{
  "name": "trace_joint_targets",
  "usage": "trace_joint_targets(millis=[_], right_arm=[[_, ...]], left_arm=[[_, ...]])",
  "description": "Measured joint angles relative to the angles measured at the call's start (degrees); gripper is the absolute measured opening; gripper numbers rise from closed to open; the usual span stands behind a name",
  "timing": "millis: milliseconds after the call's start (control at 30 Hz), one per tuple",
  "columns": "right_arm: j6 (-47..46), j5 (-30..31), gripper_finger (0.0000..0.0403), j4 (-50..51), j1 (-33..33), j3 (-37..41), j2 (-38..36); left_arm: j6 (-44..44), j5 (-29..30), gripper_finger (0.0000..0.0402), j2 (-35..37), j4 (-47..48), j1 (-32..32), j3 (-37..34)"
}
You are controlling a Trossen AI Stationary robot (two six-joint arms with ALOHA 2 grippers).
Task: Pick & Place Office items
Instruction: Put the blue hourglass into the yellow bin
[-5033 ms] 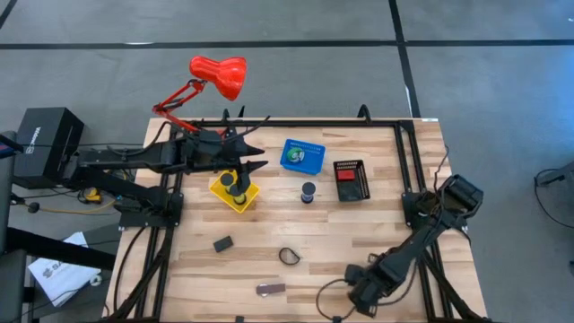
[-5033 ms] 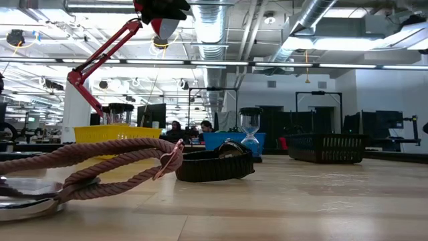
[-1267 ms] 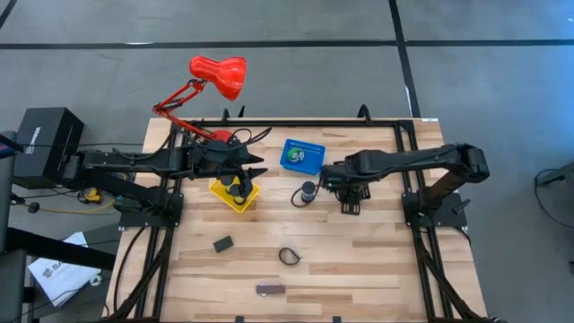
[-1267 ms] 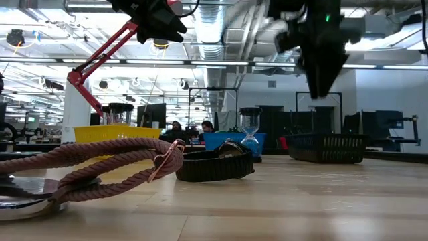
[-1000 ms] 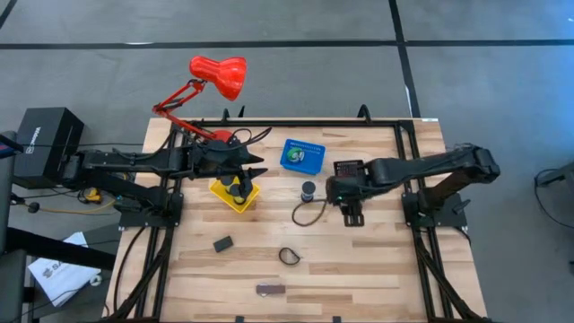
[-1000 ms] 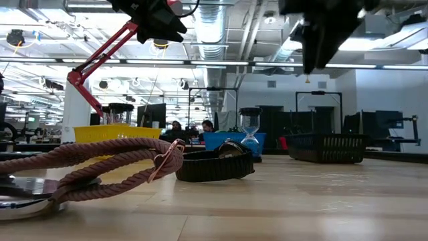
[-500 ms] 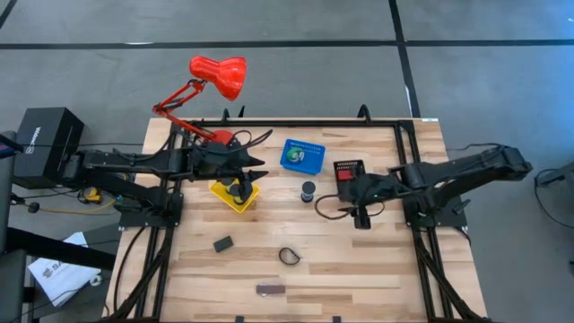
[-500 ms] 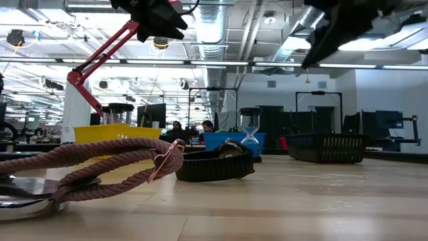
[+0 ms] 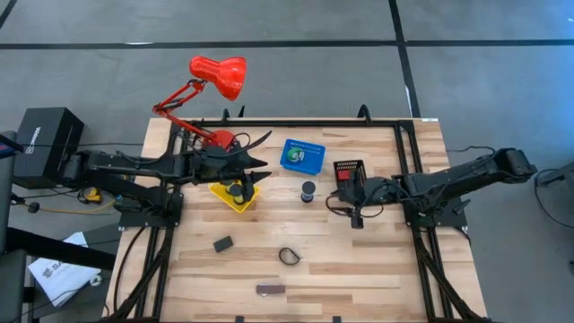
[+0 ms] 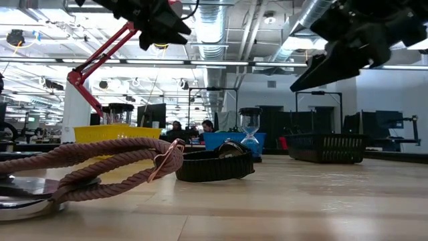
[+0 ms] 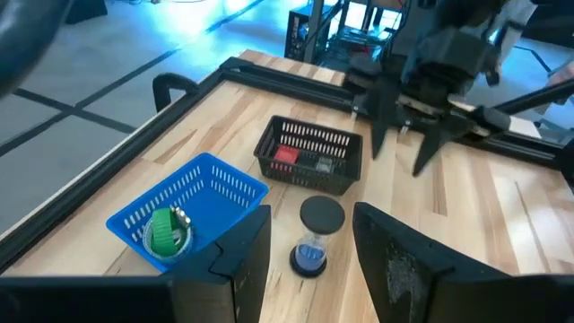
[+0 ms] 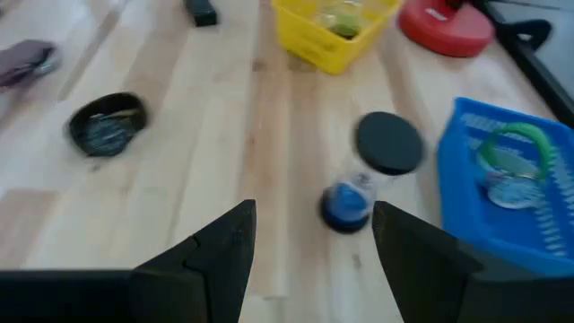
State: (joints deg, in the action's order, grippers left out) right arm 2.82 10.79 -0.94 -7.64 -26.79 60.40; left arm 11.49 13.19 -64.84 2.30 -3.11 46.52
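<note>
My left gripper [image 9: 256,169] hangs open above the yellow basket [image 9: 235,194], nothing between its fingers [image 11: 311,215]. My right gripper [image 9: 345,197] is open too, slanting down by the black basket [image 11: 309,154], which holds a red block [image 11: 285,154]; it hangs clear of the table [image 10: 314,70]. A black-capped hourglass with blue sand [image 9: 308,190] stands upright on the table between the baskets. The blue basket [image 9: 302,154] holds a green piece [image 12: 511,148]. A black block [image 9: 222,243], a black loop [image 9: 288,256] and a brownish bar [image 9: 270,289] lie on the near half.
A red desk lamp [image 9: 218,76] stands at the far left corner, its base [image 12: 447,22] beside the yellow basket. A black rail frame [image 9: 408,135] runs along the table's far and side edges. Bare wood lies at the near right [image 9: 377,269].
My right gripper has tipped from pointing straight down to a slant and has risen, moving well in from the table's near edge to near the black basket. Its fingers have stayed open.
</note>
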Motion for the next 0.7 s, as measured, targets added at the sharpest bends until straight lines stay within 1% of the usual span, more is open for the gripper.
trace_joint_targets(millis=[233, 400, 700], right_arm=[[0.18, 0.00, 0.0214, -1.04, 3.46, 0.00, 0.00], [0.18, 0.00, 0.0214, -1.40, 4.60, 0.00, 0.00], [0.18, -0.02, 0.0214, -3.13, 4.77, 0.00, 0.00]], left_arm=[[1.35, 0.00, 0.0153, 0.00, -1.52, 0.20, -4.18], [1.42, 0.01, 0.0153, -0.02, -2.16, 0.20, -7.19], [1.42, 0.00, 0.0153, -0.02, -3.99, 0.20, -7.65]])
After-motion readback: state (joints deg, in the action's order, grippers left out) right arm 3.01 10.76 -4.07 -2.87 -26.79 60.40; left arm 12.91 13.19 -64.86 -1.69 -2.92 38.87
